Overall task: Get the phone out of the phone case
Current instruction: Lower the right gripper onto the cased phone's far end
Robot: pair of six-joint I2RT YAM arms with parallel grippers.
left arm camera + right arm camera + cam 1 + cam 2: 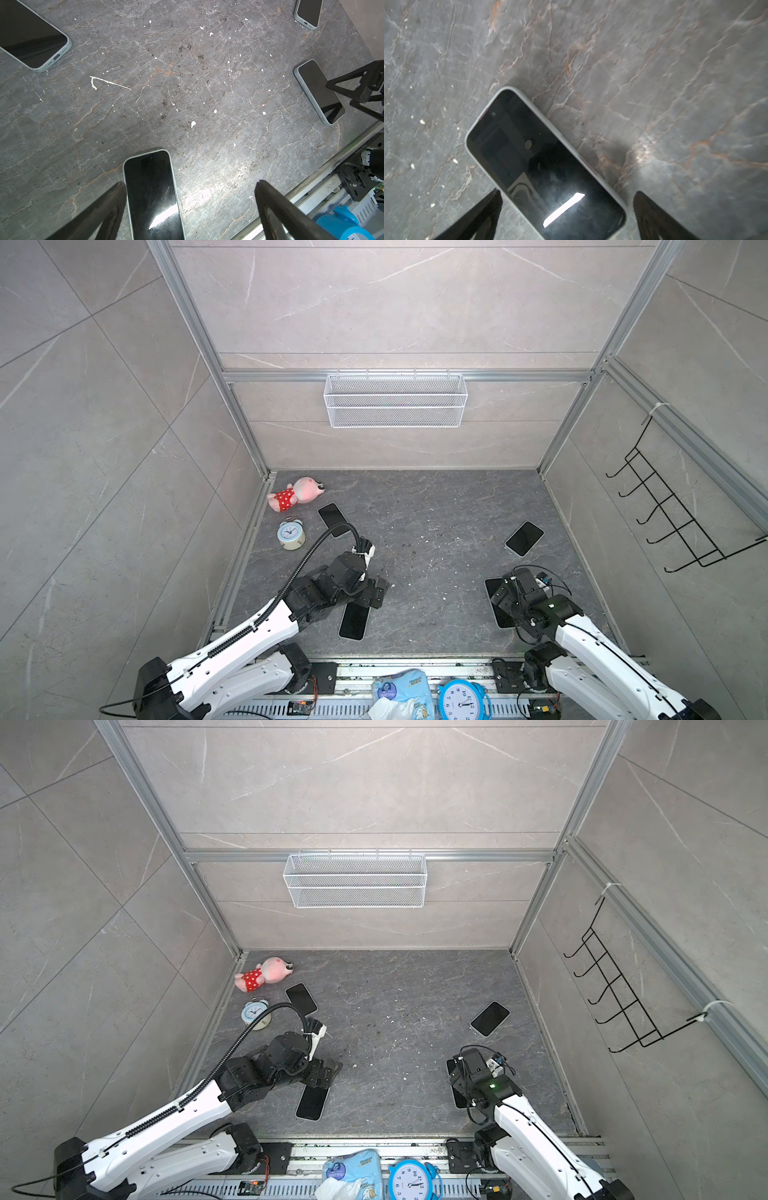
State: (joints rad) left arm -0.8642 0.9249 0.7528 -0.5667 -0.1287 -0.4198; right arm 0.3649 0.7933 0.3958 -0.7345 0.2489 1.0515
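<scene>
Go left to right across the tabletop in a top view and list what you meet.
Small alarm clock → phone at the near left → phone at the far right.

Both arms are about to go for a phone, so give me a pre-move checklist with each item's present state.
1. The left gripper is open: ok, jaws wide apart.
2. The right gripper is open: ok, jaws wide apart.
3. The left phone lies within the left gripper's span: ok, but off centre in the gap.
4. The right phone is squared to the right gripper: not ok, it lies diagonally across the gap.
5. Cases are on: ok, a pale case rim borders the right phone's screen, and the left phone has one too.
6. Both grippers are clear of the screens: cannot tell, height is unclear.
</scene>
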